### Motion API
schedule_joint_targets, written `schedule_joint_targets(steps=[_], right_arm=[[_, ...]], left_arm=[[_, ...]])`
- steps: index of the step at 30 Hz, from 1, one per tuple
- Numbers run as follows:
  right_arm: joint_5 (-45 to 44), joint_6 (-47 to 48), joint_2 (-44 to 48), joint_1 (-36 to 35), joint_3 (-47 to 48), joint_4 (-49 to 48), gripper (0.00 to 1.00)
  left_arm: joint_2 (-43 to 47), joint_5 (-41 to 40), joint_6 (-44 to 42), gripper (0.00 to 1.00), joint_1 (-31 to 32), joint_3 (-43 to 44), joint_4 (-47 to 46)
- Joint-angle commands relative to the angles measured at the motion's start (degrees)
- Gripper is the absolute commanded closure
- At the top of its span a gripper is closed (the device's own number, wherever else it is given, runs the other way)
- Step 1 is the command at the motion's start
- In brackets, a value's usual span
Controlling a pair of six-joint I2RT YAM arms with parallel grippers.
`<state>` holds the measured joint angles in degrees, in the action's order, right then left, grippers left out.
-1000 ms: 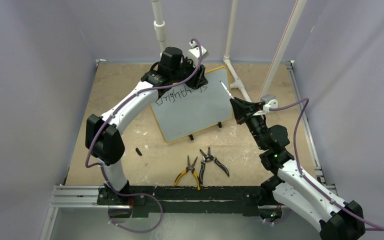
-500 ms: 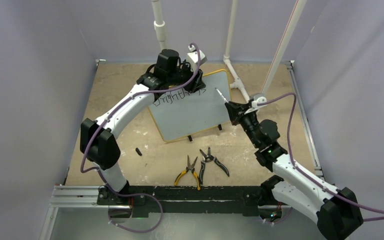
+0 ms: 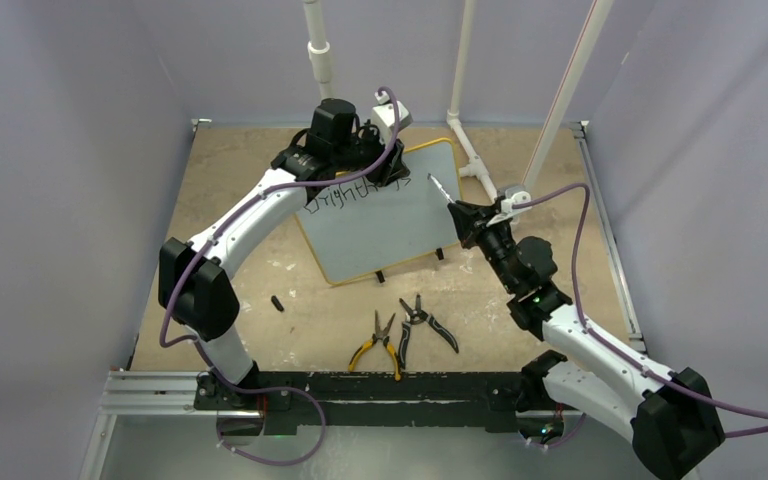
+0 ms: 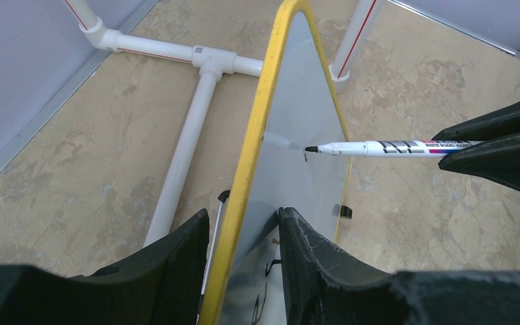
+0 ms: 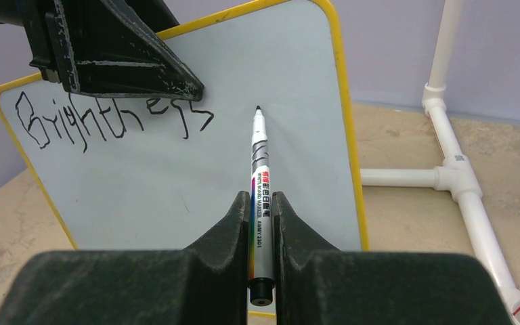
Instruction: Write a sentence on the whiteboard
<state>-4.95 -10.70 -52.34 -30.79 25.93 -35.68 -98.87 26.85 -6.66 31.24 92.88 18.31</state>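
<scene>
Right wrist view: the right jaws clench the marker [image 5: 260,176], its long axis straight ahead, tip just right of the last letter of the sentence [image 5: 108,122]. The left jaws grasp the rim of the whiteboard [image 5: 176,189].

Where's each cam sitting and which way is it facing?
Top external: above and behind the bases, looking down at the table; left arm and right arm show.
Left wrist: on the left arm, sighting along the whiteboard's rim toward white pipes; the left end effector grips that rim.
Right wrist: on the right arm, facing the board's written side; the right end effector clamps the marker.
Shared: both wrist views show the marker's tip at the board.
</scene>
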Motion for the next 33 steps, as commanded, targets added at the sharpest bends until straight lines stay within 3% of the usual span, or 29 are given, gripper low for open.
schedule_joint_targets(steps=[1, 16, 33], right_arm=[[0.9, 0.6, 0.6, -0.2, 2.6, -3.2, 1.00], [1.0, 1.1, -2.0, -0.2, 5.0, -3.9, 1.00], [-2.4, -0.7, -2.7, -0.2, 4.6, 2.8, 1.00]], left_arm=[[1.1, 1.7, 0.2, 1.00, 0.0, -1.6, 3.5], [0.8, 2.1, 0.4, 1.00, 0.0, -1.6, 3.3], [1.0, 2.0, 0.9, 1.00, -0.1, -1.6, 2.7]])
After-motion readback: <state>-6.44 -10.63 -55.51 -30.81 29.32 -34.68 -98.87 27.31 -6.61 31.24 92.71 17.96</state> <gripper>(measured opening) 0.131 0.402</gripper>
